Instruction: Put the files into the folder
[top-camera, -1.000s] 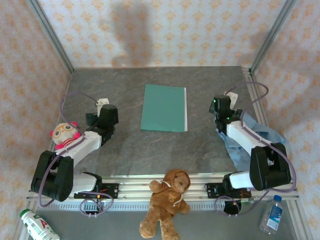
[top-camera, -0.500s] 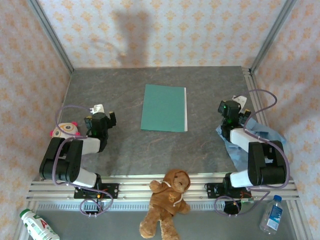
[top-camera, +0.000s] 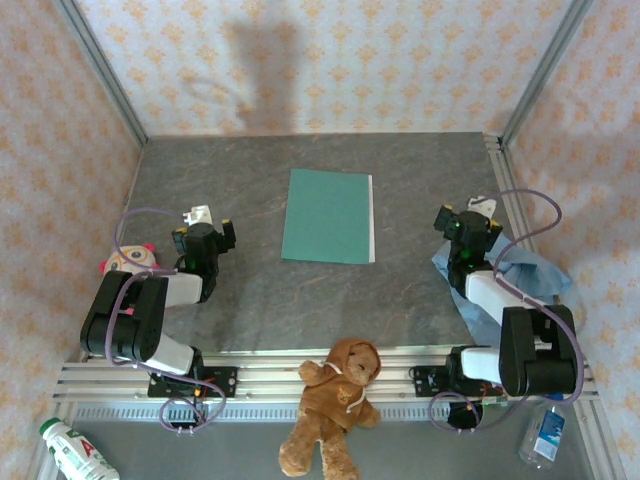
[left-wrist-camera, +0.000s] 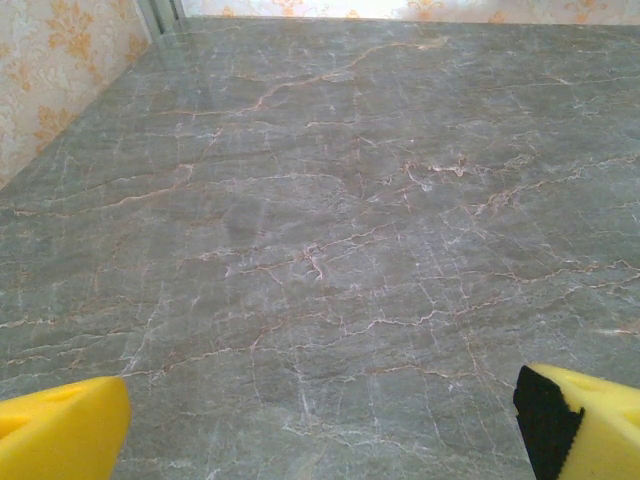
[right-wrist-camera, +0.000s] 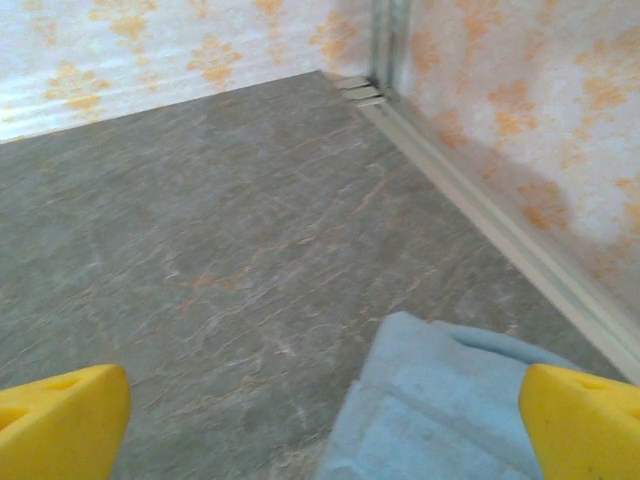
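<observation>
Jaws, left gripper (left-wrist-camera: 320, 425): standing wide apart and gripping nothing; the yellow fingertips (left-wrist-camera: 60, 425) are sitting at the two lower corners of the wrist view, with bare bench between them.
Jaws, right gripper (right-wrist-camera: 320, 425): likewise spread wide and released, nothing between the yellow tips.
Left gripper, place: hanging low near the bench's left edge (top-camera: 200, 228), arm folded back on itself.
Right gripper, place: hanging near the bench's right edge (top-camera: 470, 222), over the far corner of the blue cloth (right-wrist-camera: 450, 400).
Folder (top-camera: 325, 215): lying flat and closed in the middle of the bench, nearer the far edge than the near one, well apart from both grippers.
Files (top-camera: 371, 218): showing as a thin white strip along the folder's right edge; cannot tell how many sheets.
Bench (top-camera: 250, 290): grey marbled top.
Blue cloth, place: lying crumpled against the right edge (top-camera: 520, 270), under the right arm.
Teddy bear (top-camera: 335, 400): sitting on the rail at the near edge, between the arm bases.
Pink-eared doll (top-camera: 125, 262): lying at the left edge, just beside the left arm.
</observation>
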